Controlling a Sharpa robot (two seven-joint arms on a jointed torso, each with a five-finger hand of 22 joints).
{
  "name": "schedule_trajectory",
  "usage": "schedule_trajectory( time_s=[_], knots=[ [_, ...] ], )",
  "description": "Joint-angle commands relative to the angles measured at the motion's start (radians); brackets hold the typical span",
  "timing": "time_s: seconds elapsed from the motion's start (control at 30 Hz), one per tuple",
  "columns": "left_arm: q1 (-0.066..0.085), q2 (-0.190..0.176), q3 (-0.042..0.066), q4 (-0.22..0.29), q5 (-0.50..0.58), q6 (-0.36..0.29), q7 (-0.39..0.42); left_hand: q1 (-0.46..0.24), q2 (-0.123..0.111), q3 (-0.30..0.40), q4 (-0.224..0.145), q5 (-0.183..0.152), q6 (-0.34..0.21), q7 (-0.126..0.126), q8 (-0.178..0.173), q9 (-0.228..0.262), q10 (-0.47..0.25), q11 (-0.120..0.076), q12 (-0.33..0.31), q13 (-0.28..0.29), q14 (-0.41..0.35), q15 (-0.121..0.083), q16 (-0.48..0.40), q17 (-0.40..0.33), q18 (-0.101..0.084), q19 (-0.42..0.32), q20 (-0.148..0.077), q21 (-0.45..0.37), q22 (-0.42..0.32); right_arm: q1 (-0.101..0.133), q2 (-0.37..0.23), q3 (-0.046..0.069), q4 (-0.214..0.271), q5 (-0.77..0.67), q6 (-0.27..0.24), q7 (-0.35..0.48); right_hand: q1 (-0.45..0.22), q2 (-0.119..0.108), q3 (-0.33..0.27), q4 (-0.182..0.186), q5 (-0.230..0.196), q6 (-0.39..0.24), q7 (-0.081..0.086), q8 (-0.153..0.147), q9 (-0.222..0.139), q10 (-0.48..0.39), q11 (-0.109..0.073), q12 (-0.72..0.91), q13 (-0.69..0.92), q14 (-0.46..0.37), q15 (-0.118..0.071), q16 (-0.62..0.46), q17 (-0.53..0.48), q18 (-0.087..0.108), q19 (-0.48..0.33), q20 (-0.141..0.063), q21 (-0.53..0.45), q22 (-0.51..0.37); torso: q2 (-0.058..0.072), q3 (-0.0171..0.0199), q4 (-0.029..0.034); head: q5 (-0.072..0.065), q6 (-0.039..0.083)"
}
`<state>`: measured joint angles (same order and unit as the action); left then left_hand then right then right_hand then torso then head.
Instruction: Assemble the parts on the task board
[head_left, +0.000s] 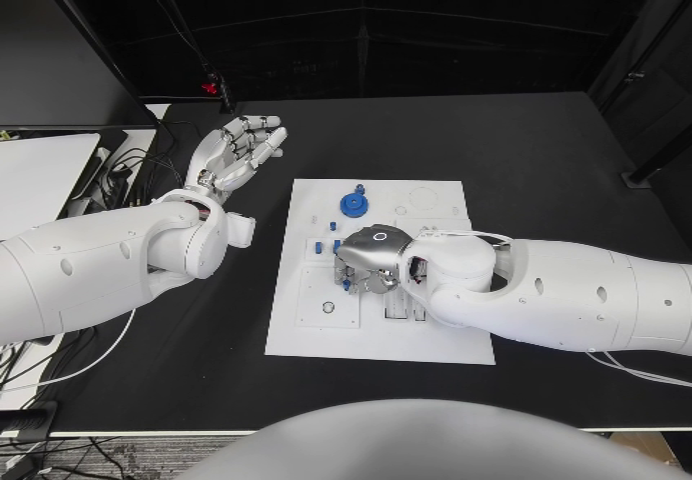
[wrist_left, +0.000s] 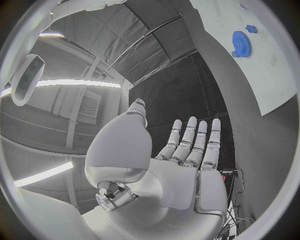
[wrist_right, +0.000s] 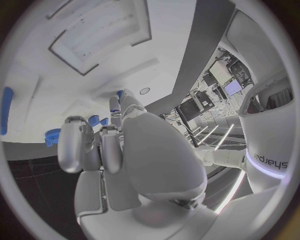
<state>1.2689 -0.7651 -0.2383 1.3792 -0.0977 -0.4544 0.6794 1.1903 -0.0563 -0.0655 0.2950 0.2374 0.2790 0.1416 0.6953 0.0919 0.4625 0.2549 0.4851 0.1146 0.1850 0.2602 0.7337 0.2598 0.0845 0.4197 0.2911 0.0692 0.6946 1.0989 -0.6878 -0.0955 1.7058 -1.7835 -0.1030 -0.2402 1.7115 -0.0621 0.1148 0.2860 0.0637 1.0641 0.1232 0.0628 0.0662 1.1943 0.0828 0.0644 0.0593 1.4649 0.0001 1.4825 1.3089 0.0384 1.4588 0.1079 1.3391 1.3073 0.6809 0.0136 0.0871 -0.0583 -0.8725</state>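
Observation:
The white task board (head_left: 433, 335) lies in the middle of the black table. A blue gear (head_left: 355, 204) sits near its far edge, and small blue parts (head_left: 316, 247) stand along its left half. My right hand (head_left: 369, 262) hovers low over the board's centre, fingers curled downward. In the right wrist view its fingers (wrist_right: 112, 145) bend toward the board (wrist_right: 94, 30), with a small blue part (wrist_right: 120, 93) right at a fingertip; whether it is pinched is unclear. My left hand (head_left: 238, 150) is off the board to the far left, palm up, fingers (wrist_left: 194, 142) straight and apart, holding nothing.
A white surface (head_left: 36, 175) and cables (head_left: 123, 165) lie beyond the table's left edge. A red light (head_left: 211, 88) glows at the back. The left wrist view shows the blue gear (wrist_left: 240, 42) on the board (wrist_left: 269, 80).

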Motion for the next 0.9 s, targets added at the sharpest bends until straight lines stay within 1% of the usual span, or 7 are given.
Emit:
schedule_trajectory(
  time_s=[0.03, 0.23, 0.4, 0.57, 0.7, 0.77, 0.9],
  knots=[
    [0.001, 0.000, 0.001, 0.001, 0.001, 0.009, 0.101, 0.003, 0.009, 0.008, 0.000, 0.003, -0.008, 0.154, 0.006, -0.001, -0.005, 0.001, 0.003, -0.001, -0.008, 0.000, 0.004, -0.001, 0.003, 0.005, -0.001, 0.001, -0.001, 0.001, 0.000, 0.000, 0.003, -0.013, -0.007, 0.000, -0.021, -0.009, 0.001, 0.003, -0.006, -0.030, -0.011, -0.002, -0.002, -0.016, 0.004, -0.003, 0.001, 0.072, 0.009, -0.014, 0.103, 0.022, -0.007, 0.006, -0.013, 0.152, 0.000, 0.0002, -0.0004, 0.000, 0.000],
    [0.001, 0.000, 0.001, 0.000, 0.001, 0.010, 0.101, 0.003, 0.011, 0.008, 0.000, 0.003, -0.008, 0.154, 0.007, -0.001, -0.006, 0.001, 0.005, -0.001, -0.008, 0.000, 0.005, -0.002, 0.003, 0.004, -0.001, 0.001, -0.002, -0.001, -0.003, 0.000, 0.007, -0.010, -0.043, 0.001, -0.073, -0.026, -0.012, 0.004, -0.013, -0.081, -0.021, -0.002, -0.002, -0.028, 0.007, -0.001, 0.001, 0.066, 0.010, -0.034, 0.073, 0.028, -0.018, 0.009, -0.042, 0.139, 0.000, 0.0000, 0.0000, -0.002, 0.000],
    [0.001, 0.000, 0.001, 0.000, 0.001, 0.012, 0.101, 0.003, 0.011, 0.008, 0.000, 0.003, -0.008, 0.154, 0.007, -0.001, -0.006, 0.001, 0.005, -0.001, -0.008, 0.000, 0.005, -0.002, 0.003, 0.004, -0.001, 0.001, -0.002, -0.006, -0.017, 0.000, 0.021, -0.007, -0.125, -0.002, -0.131, -0.043, -0.033, 0.004, -0.016, -0.131, -0.022, -0.002, -0.003, -0.031, 0.005, 0.001, 0.003, 0.056, 0.008, -0.064, 0.029, 0.031, -0.022, 0.007, -0.055, 0.132, 0.001, 0.0004, -0.0009, -0.001, 0.000],
    [0.000, 0.000, 0.001, 0.000, 0.001, 0.015, 0.101, 0.003, 0.011, 0.008, 0.000, 0.003, -0.008, 0.154, 0.007, -0.001, -0.006, 0.001, 0.005, -0.001, -0.008, 0.000, 0.005, -0.002, 0.003, 0.004, -0.001, 0.001, -0.002, -0.009, -0.048, 0.000, 0.045, 0.023, -0.221, 0.005, -0.177, -0.057, -0.050, 0.004, -0.016, -0.151, -0.012, 0.001, -0.001, -0.035, 0.002, 0.001, 0.003, 0.046, 0.004, -0.101, -0.024, 0.032, -0.022, 0.004, -0.064, 0.127, 0.000, 0.0006, -0.0002, -0.003, 0.000],
    [0.000, 0.000, 0.001, 0.000, 0.001, 0.017, 0.102, 0.004, 0.011, 0.008, 0.000, 0.004, -0.009, 0.154, 0.007, -0.002, -0.007, 0.001, 0.007, -0.002, -0.009, 0.000, 0.006, -0.003, 0.003, 0.003, -0.001, 0.001, -0.003, -0.007, -0.103, 0.002, 0.085, 0.131, -0.290, 0.038, -0.222, -0.075, -0.074, 0.005, -0.016, -0.154, 0.003, 0.005, 0.002, -0.045, 0.002, 0.001, 0.004, 0.046, 0.003, -0.111, -0.038, 0.032, -0.020, 0.002, -0.065, 0.126, -0.001, 0.0005, 0.0016, -0.005, 0.000],
    [0.000, 0.000, 0.001, 0.000, 0.001, 0.017, 0.102, 0.004, 0.008, 0.006, 0.000, 0.004, -0.010, 0.154, 0.008, -0.003, -0.008, 0.001, 0.009, -0.002, -0.010, 0.000, 0.008, -0.005, 0.003, 0.003, -0.001, 0.001, -0.004, 0.004, -0.143, 0.002, 0.110, 0.201, -0.326, 0.074, -0.254, -0.089, -0.089, 0.006, -0.016, -0.151, 0.018, 0.007, 0.003, -0.056, 0.003, 0.000, 0.004, 0.048, 0.004, -0.109, -0.035, 0.031, -0.016, 0.002, -0.061, 0.128, -0.001, 0.0003, 0.0036, -0.007, 0.000],
    [0.000, 0.000, 0.001, 0.000, 0.001, 0.018, 0.104, 0.003, 0.005, 0.004, 0.001, 0.005, -0.011, 0.154, 0.008, -0.003, -0.010, 0.002, 0.011, -0.003, -0.011, 0.000, 0.009, -0.007, 0.003, 0.003, -0.001, 0.001, -0.004, 0.035, -0.197, 0.003, 0.132, 0.304, -0.379, 0.139, -0.276, -0.098, -0.097, 0.007, -0.015, -0.145, 0.026, 0.010, 0.004, -0.066, 0.006, 0.000, 0.004, 0.050, 0.006, -0.106, -0.032, 0.029, -0.013, 0.003, -0.055, 0.130, -0.001, 0.0000, 0.0008, -0.006, 0.000]
  ],
)
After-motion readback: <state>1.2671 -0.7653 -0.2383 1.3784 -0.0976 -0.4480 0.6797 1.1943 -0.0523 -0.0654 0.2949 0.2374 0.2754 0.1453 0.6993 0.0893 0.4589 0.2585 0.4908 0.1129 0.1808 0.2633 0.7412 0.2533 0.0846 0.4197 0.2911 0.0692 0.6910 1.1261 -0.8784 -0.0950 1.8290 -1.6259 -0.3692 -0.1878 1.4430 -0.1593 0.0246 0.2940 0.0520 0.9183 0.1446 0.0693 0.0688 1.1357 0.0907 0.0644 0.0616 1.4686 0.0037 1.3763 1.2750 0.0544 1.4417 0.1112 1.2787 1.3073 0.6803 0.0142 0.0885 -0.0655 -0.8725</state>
